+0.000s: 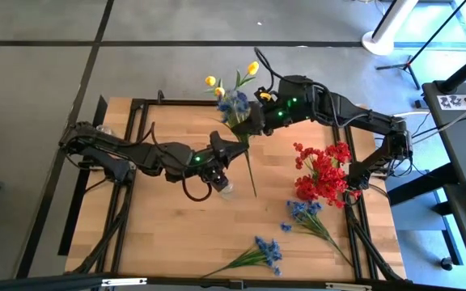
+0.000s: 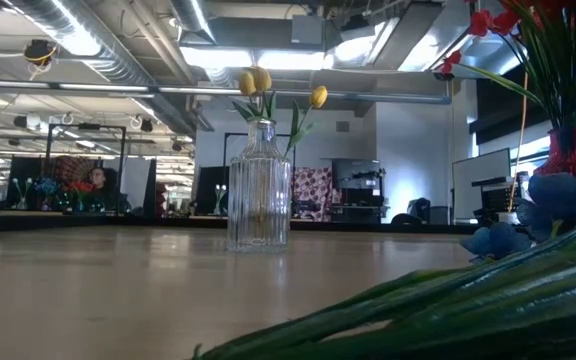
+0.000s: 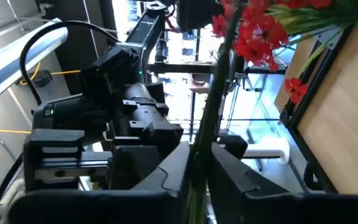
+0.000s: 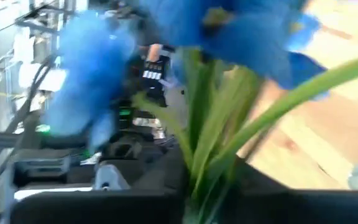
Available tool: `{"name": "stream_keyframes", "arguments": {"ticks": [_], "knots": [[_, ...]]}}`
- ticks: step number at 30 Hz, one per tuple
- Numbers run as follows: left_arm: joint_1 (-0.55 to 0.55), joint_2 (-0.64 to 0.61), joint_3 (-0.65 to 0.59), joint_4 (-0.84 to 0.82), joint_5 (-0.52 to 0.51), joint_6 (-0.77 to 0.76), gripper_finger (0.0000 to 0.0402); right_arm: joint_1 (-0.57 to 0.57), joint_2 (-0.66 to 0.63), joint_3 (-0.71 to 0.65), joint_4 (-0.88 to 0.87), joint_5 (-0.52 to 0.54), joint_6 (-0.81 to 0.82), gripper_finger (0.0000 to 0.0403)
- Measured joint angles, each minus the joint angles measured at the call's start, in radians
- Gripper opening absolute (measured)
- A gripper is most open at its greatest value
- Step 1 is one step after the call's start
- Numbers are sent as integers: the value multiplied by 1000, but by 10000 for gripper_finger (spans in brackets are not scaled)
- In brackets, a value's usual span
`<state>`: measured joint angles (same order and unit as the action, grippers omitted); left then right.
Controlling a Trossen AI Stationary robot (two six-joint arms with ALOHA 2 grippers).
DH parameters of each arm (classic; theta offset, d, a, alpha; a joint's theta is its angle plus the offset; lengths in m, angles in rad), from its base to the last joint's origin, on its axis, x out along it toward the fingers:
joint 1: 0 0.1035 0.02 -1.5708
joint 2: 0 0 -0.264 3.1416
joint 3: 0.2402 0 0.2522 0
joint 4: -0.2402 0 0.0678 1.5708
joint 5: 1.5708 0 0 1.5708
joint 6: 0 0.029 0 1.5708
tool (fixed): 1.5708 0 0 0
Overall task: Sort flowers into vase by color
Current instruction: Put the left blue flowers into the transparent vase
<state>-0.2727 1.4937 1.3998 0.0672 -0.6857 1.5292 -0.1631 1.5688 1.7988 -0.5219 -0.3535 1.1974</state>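
- High view, starting at the left: the left gripper (image 1: 231, 149) sits over the middle of the pale wooden plank worktop (image 1: 168, 234). Its fingers are pressed together on the thin green stem of a frilly blue artificial sprig (image 1: 233, 103).
- Just in front of that gripper stands a small clear glass vessel (image 1: 226, 191), with no blossom showing in it. It is probably the vase meant for blue.
- At the worktop's far edge, a ribbed clear glass vase (image 2: 259, 190) holds 3 yellow tulip-like buds (image 1: 210, 81), so yellow looks finished.
- The right gripper (image 1: 245, 125) is clamped on the same blue sprig, higher up and just under its blossoms. Both tools hold 1 stem above the worktop, which reads as a handover or a joint lowering into the vessel.
- Near the front edge lies 1 loose blue sprig (image 1: 263, 253), and a 2nd loose blue sprig (image 1: 304, 210) lies toward the front right corner.
- By the right edge, clustered red blossoms (image 1: 322, 171) stand in a red glass vase (image 2: 568, 155), so red looks finished.
- By my reckoning 2 colours are sorted, and all 3 blue sprigs remain to be placed.
- A black metal frame (image 1: 140, 113) borders the worktop, and no other loose items show on it.
- Around it is grey flooring, with a white stand base (image 1: 391, 36) past the far right corner. The low view shows an open workshop with ceiling strip lights and a seated person (image 2: 96, 182) far off.
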Motion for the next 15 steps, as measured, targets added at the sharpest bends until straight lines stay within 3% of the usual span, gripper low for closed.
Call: {"name": "stream_keyframes", "arguments": {"ticks": [2,8,15], "knots": [[-10,0,0,10,0,-30,63,1,0,0,33,-1,-25,14],[-61,0,0,17,-49,-239,124,-1,0,0,80,3,-54,28],[-144,-3,0,-24,-404,-565,177,0,-10,-1,192,15,-184,14]]}}
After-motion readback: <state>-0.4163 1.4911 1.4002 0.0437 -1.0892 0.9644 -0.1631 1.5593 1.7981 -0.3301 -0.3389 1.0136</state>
